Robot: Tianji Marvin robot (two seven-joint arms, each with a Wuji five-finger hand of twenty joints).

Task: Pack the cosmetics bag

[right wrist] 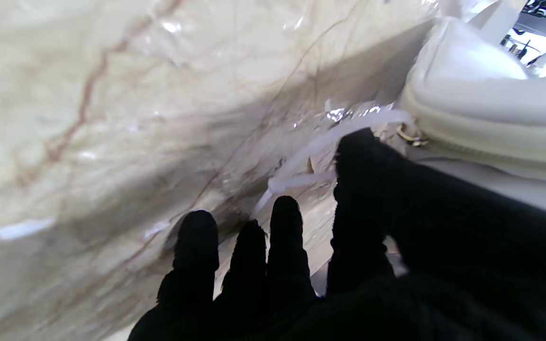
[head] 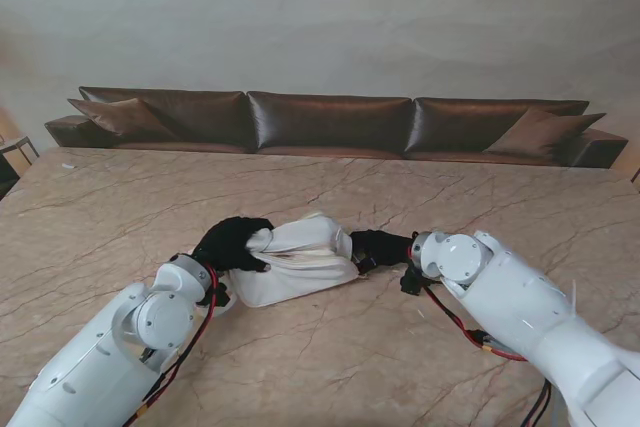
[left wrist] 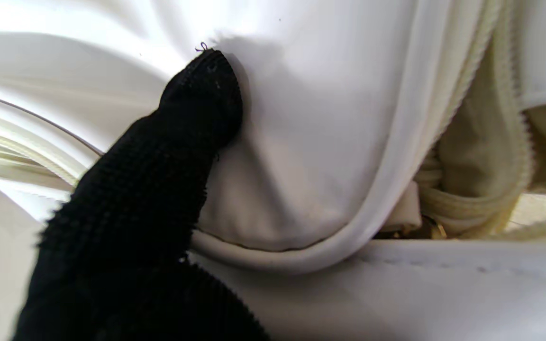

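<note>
Only the left hand [head: 232,243] grips the cosmetics bag [head: 300,259]; the right hand is part open at its right end.

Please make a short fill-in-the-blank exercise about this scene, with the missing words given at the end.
1. The cosmetics bag is ____ in colour.
2. The left hand grips the bag's ____ end, seen from the stand.
3. Both hands wear ____ gloves, as the right hand shows.
4. The table looks like ____.

Missing words: white; left; black; marble

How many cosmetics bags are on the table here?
1. The white cosmetics bag lies mid-table, between the left hand gripping its left end and the right hand at its right end.
</note>
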